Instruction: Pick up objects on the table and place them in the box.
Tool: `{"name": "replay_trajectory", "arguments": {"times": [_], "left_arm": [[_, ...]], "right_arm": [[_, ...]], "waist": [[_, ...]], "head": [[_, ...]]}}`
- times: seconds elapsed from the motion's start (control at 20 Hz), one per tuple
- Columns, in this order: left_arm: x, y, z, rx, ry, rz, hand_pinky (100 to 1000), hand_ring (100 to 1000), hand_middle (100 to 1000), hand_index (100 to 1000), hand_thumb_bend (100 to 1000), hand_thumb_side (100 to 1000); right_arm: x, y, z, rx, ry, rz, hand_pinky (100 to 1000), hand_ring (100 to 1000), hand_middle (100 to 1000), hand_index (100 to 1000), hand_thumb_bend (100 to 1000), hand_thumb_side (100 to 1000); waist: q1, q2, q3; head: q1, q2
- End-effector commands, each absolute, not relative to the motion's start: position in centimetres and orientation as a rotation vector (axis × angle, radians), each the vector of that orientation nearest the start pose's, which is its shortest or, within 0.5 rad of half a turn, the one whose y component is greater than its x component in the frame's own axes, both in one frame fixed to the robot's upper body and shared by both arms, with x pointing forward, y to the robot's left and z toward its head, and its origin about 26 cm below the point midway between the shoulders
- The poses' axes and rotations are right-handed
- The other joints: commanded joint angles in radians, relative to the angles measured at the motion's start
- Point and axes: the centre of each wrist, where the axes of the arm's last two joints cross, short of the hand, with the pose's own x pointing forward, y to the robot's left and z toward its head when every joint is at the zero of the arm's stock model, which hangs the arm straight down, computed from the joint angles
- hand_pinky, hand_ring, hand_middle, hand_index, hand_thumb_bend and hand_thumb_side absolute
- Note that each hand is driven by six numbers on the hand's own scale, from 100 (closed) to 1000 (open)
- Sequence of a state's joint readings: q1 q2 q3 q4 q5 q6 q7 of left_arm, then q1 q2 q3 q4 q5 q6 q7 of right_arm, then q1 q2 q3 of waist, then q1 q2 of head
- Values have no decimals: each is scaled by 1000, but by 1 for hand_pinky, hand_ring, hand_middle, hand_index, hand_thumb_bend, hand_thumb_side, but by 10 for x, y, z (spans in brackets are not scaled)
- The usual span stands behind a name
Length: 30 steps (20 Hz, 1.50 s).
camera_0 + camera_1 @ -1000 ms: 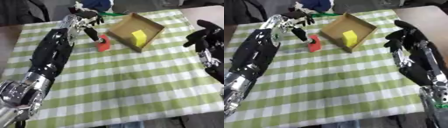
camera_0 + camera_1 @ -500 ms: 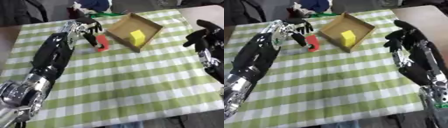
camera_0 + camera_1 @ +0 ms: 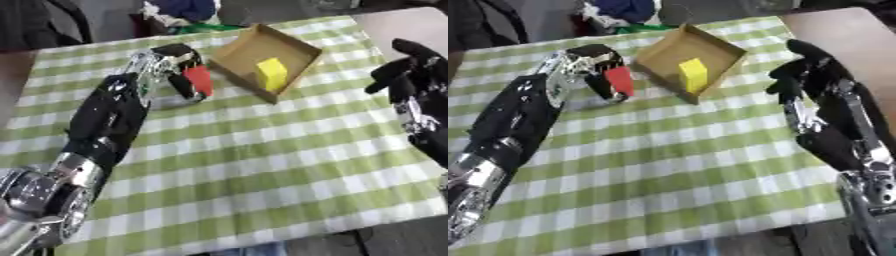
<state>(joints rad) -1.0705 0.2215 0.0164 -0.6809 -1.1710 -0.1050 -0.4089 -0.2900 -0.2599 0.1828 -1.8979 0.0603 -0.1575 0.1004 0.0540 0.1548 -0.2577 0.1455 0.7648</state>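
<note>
A red block (image 3: 199, 79) is pinched in my left hand (image 3: 179, 65), whose fingers curl down around it just left of the cardboard box (image 3: 242, 53). The block stands upright on the green checked tablecloth (image 3: 262, 150). Inside the box lies a yellow block (image 3: 271, 73). My right hand (image 3: 811, 72) hovers at the right side, fingers relaxed and holding nothing, level with the box's near corner.
Dark and blue clutter (image 3: 184, 10) sits beyond the table's far edge behind the box. A bare brown tabletop (image 3: 842, 25) shows at the far right. The cloth's near half carries nothing.
My left hand has come down from the far edge onto the red block and closed on it. The right hand has stayed put.
</note>
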Motion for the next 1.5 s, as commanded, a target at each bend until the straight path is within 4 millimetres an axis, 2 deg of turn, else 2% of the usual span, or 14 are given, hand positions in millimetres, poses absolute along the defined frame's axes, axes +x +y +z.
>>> {"name": "replay_trajectory", "arguments": {"times": [0.05,0.1,0.15,0.2,0.7,0.85,0.9,0.95,1.0,1.05,1.15,1.3,1.4,1.5], "left_arm": [[508,214,206,918,-1341,-1415,623,520,462,669,399,229],[508,212,211,941,-1362,-1404,624,522,462,670,379,304],[508,210,214,962,-1382,-1392,618,524,464,671,413,241],[508,207,217,979,-1398,-1380,618,524,464,671,413,241],[509,190,216,1111,-1506,-1188,576,547,479,679,447,271],[509,186,210,1111,-1514,-1170,608,604,541,725,530,333],[509,185,208,1108,-1515,-1174,614,614,553,732,562,355],[509,185,206,1101,-1514,-1180,648,656,614,767,620,388],[509,184,204,1096,-1512,-1188,663,671,637,782,634,394],[509,185,202,1091,-1509,-1195,686,700,688,812,700,426],[508,186,200,1086,-1510,-1199,701,721,723,829,735,451],[506,190,206,1088,-1553,-1174,680,722,721,830,742,469],[502,193,217,1099,-1626,-1133,649,704,696,826,731,482],[496,198,233,1105,-1725,-1075,607,687,671,815,681,493]], "right_arm": [[309,-210,161,53,-2283,632,818,591,626,916,100,526],[309,-210,162,55,-2283,634,818,591,626,916,100,527],[309,-209,162,56,-2284,638,818,591,626,916,100,527],[309,-209,162,59,-2285,642,818,591,626,916,100,527],[311,-203,169,81,-2303,683,819,589,624,917,100,534],[311,-203,169,79,-2305,686,819,589,624,917,100,535],[311,-203,169,79,-2304,685,819,589,624,917,100,536],[311,-203,169,79,-2303,684,819,589,624,918,100,535],[311,-203,169,80,-2303,683,819,589,624,918,100,535],[311,-203,169,80,-2302,682,819,589,624,918,100,535],[311,-203,168,80,-2301,679,819,590,624,918,100,535],[311,-204,167,77,-2299,670,819,590,625,918,100,535],[311,-205,166,74,-2295,663,819,590,625,918,100,535],[311,-206,165,69,-2293,654,819,590,625,918,100,534]], "waist": [[-2,-14,-5],[0,-13,-8],[1,-11,-12],[3,-10,-17],[29,27,-83],[35,34,-93],[36,35,-93],[37,35,-92],[37,34,-91],[37,33,-88],[35,29,-83],[29,21,-73],[25,16,-64],[21,9,-51]], "head": [[-1,5],[0,5],[2,3],[5,1],[35,-32],[39,-36],[39,-36],[39,-35],[38,-34],[37,-33],[36,-31],[30,-30],[27,-26],[23,-22]]}}
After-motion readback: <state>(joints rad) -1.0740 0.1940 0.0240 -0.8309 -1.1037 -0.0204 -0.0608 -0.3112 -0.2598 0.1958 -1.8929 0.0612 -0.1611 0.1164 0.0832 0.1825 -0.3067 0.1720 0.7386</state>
